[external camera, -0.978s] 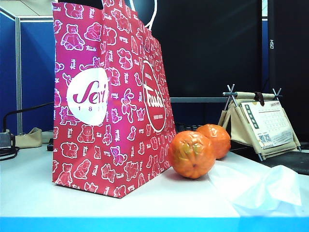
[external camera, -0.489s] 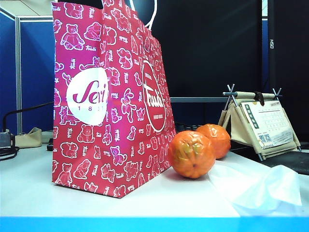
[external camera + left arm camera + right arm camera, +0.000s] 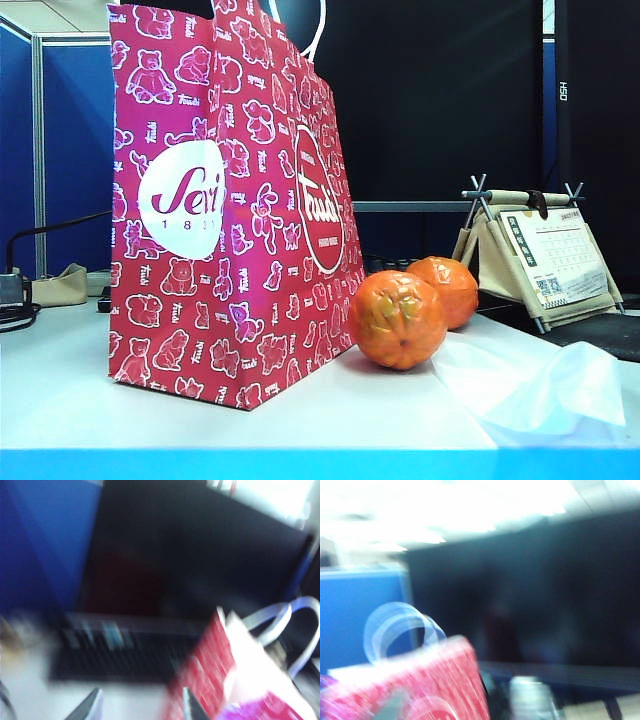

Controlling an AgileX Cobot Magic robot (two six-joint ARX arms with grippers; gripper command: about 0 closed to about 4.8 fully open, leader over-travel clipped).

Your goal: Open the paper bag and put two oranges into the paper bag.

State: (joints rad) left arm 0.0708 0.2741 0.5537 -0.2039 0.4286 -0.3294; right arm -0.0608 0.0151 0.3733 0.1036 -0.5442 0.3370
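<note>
Plastic sheet (image 3: 540, 390): thin, translucent, crumpled at the near right edge of the table (image 3: 60, 400), just beside the front orange. Not part of the task.

Bag (image 3: 225, 200): stands upright on the left half of the table, tall, red-pink, corner toward the exterior camera. Its top runs out of that view, so whether the mouth is open cannot be told from there. White cord handle (image 3: 318, 25) shows at the upper edge.

Front orange (image 3: 397, 319): on the table just beside the bag's right face, possibly touching it. Back orange (image 3: 448, 289): directly behind, touching or nearly touching the front one. Both outside the bag.

Calendar stand (image 3: 535, 255): further back on the right, well apart from the fruit.

Arms: neither appears in the exterior view. Both wrist views are heavily blurred.
- Left gripper (image 3: 142, 707): two fingertips show with a clear gap between them, nothing in it, so jaws apart and empty. Bag rim and handles lie beyond it, to one side.
- Right gripper: fingers not made out in its own view; cannot tell whether open or closed. The bag's top edge and handle loop sit close in front of that camera.

Step, judged: the very start, both arms approaching the bag top; opening not yet begun, no orange moved.

Next move calls for: each gripper at an opposite rim or handle, light pinch, pull apart without tipping the bag onto the fruit
</note>
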